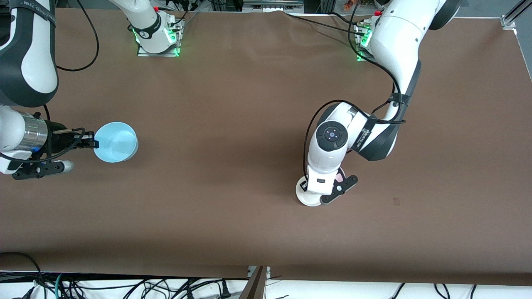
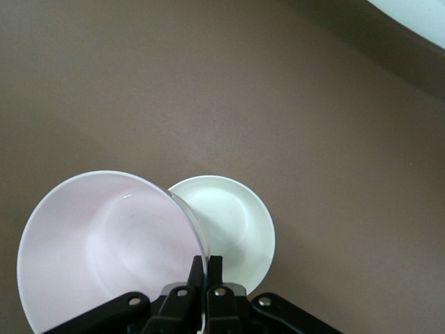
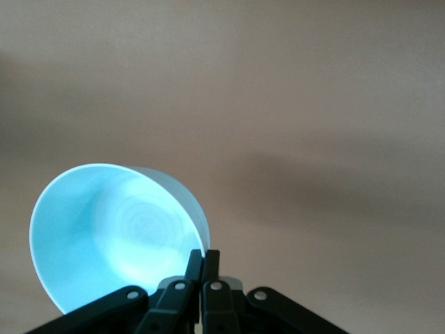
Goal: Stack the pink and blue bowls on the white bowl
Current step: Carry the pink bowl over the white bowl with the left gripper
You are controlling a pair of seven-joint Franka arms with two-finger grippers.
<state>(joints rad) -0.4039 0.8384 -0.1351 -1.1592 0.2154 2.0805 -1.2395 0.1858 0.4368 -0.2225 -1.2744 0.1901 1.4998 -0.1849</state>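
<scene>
- Pink bowl rim pinched in my left gripper, over white bowl.
- Blue bowl rim clamped in my right gripper, above brown table.

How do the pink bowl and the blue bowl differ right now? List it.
The pink bowl is pale pink, the blue bowl sky-blue. The left gripper holds the pink bowl over the white bowl; the right gripper holds the blue bowl at the right arm's end of the table, over bare surface. Both are pinched by the rim.
</scene>
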